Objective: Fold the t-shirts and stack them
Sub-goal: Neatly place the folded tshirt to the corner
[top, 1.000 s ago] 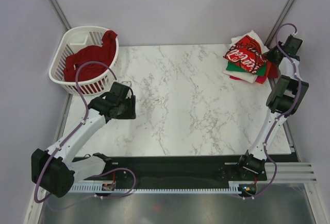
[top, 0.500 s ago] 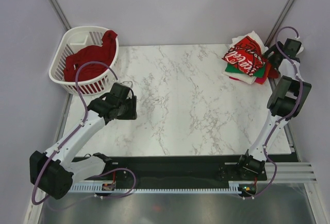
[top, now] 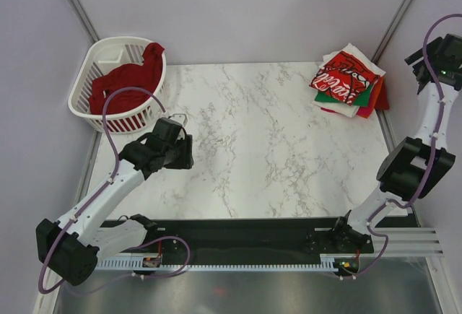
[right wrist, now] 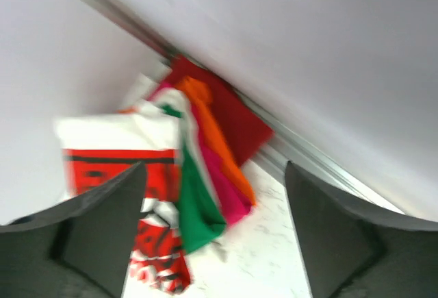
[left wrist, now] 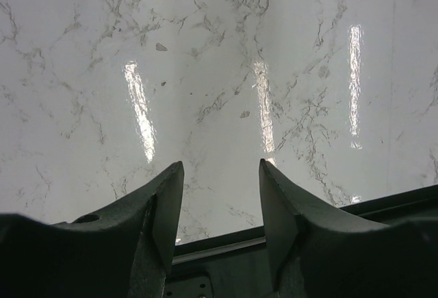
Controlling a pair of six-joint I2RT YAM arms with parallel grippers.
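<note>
Now, with folded t-shirts [top: 346, 83] stacked at 2 o'clock and both arms' jaws open, empty, the left jaws should pinch the dark red tee [top: 126, 83] in the 10 o'clock basket [top: 108, 54] by one edge

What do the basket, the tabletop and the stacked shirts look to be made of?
The basket is likely white moulded plastic, judging by its rigid slatted walls. The tabletop is a glossy marble-look surface with grey veins and light streaks, possibly laminate. The stacked shirts look like soft matte cloth with limp layered edges.
</note>
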